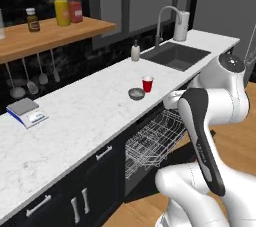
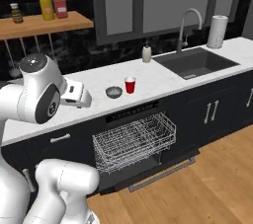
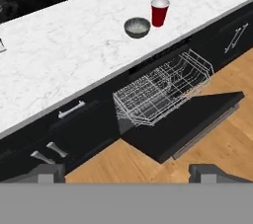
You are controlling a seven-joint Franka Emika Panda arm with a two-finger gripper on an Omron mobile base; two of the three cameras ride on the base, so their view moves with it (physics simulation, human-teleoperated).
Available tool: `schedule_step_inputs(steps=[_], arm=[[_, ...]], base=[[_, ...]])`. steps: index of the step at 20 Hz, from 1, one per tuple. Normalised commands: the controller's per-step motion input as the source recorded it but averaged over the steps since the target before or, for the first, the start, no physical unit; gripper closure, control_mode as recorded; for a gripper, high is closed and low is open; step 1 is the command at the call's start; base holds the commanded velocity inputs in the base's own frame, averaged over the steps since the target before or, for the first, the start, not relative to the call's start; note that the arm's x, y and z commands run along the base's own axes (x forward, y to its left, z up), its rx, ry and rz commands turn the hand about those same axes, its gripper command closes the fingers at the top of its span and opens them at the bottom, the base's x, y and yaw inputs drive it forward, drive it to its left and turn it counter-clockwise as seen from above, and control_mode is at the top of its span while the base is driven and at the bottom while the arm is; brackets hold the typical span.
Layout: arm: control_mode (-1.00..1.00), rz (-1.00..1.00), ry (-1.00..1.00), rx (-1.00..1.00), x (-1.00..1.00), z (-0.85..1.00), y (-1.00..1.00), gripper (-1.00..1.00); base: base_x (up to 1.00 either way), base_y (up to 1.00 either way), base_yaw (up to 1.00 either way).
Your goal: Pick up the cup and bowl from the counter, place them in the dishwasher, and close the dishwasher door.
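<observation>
**A:** Where are the cup and bowl?

**B:** The small red tapered plastic cup with a white rim [image 1: 147, 84] stands upright on the long white marble-patterned counter [image 1: 75, 121], above the open dark dishwasher [image 2: 136, 141]. The small shallow round grey metal bowl [image 1: 136, 93] sits just beside it. Neither is held.

**A:** How would they handle?

**B:** The cup looks light and thin-walled, likely to tip or flex; gripping across its sides seems best. The bowl looks stiff and smooth, probably best pinched over its rim.

**A:** And the arm?

**B:** It is folded high, set back from the counter, its hand looking down over the pulled-out white wire rack [image 3: 163, 92] and lowered dark door panel [image 3: 183, 124]. The gripper [image 3: 126, 173] has its fingers [image 3: 44, 173] spread wide apart, empty.
</observation>
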Motion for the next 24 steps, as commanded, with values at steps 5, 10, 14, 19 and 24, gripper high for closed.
schedule_step_inputs(steps=[5, 10, 14, 19, 24], arm=[[1.0, 0.0, 0.0, 0.0, 0.0, 0.0, 0.0, -1.0], [1.0, 0.0, 0.0, 0.0, 0.0, 0.0, 0.0, -1.0], [1.0, 0.0, 0.0, 0.0, 0.0, 0.0, 0.0, -1.0], [1.0, 0.0, 0.0, 0.0, 0.0, 0.0, 0.0, -1.0], [1.0, 0.0, 0.0, 0.0, 0.0, 0.0, 0.0, -1.0]], base=[[0.83, 0.26, 0.0], [1.0, 0.0, -0.01], [0.8, -0.16, -0.18], [0.3, -0.02, -0.24], [-0.05, -0.05, -0.12]])
